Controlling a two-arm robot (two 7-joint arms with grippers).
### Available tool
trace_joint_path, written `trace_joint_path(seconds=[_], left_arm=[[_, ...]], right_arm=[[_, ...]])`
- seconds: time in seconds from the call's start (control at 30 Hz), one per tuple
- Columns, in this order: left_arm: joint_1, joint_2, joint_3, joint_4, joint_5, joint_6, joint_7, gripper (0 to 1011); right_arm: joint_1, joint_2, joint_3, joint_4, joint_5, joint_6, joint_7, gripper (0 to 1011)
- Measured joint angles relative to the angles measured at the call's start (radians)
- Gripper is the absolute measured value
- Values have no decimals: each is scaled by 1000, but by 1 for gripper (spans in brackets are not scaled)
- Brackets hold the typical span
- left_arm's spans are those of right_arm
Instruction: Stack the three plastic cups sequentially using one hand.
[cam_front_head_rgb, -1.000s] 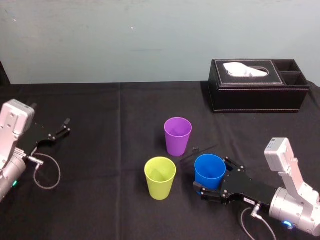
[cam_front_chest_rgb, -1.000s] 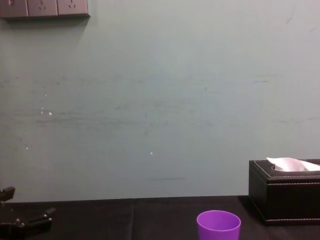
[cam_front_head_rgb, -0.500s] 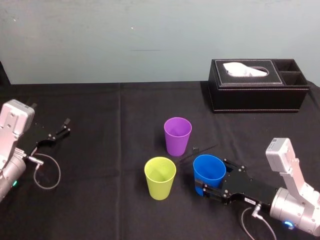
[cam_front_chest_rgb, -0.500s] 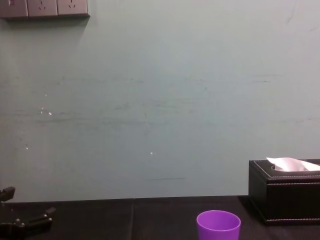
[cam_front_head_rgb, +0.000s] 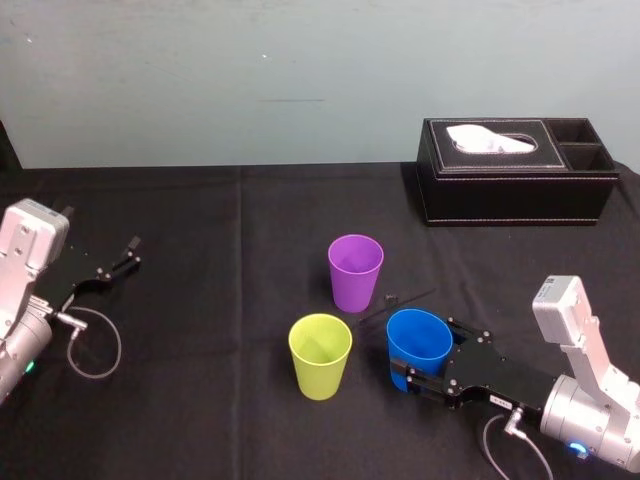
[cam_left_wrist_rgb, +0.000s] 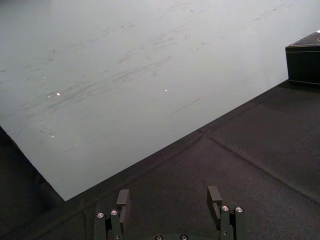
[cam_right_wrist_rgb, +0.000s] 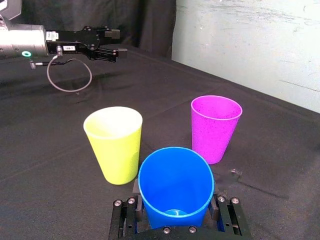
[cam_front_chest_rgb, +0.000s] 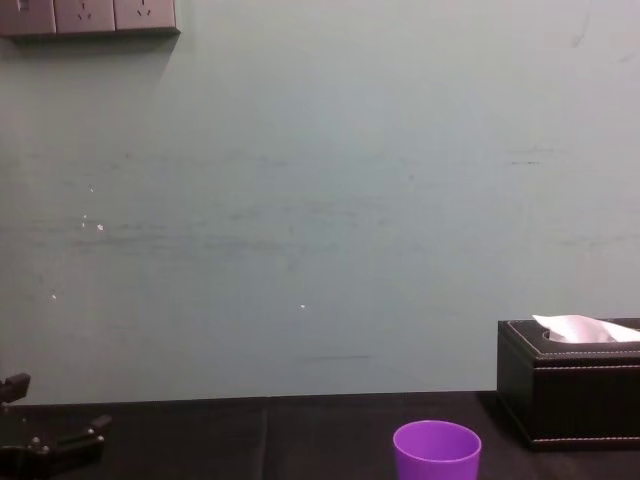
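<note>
1. In the chest view, the purple cup (cam_front_chest_rgb: 437, 450) is cut by the bottom edge, so its lower part is out of the picture.
2. The tissue box (cam_front_chest_rgb: 570, 395), at the far right, runs past the right edge there.
3. The blue cup (cam_front_head_rgb: 418, 340) has its lower wall hidden by the clasping fingers of the right gripper (cam_front_head_rgb: 424, 355).
4. A small dark thing (cam_front_head_rgb: 392, 299) just right of the purple cup is too small to tell.
5. The left gripper (cam_left_wrist_rgb: 168, 197) has its body cut off at its wrist picture's edge.

light: even, diffuse | wall (cam_front_head_rgb: 300, 80): brightly lit | black cloth (cam_front_head_rgb: 200, 410): dark, shadows barely visible | blue cup (cam_right_wrist_rgb: 175, 185): faint sheen inside
</note>
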Motion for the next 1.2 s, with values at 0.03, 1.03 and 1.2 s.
trace_joint_path(seconds=[0.03, 1.03, 1.2], left_arm=[[0, 0, 0, 0, 0, 0, 0, 1010], [0, 0, 0, 0, 0, 0, 0, 1010], [0, 0, 0, 0, 0, 0, 0, 1010]], right_arm=[[0, 0, 0, 0, 0, 0, 0, 731], [57, 36, 63, -261, 39, 265, -134, 731], [111, 8, 40, -237, 26, 286, -147, 731]])
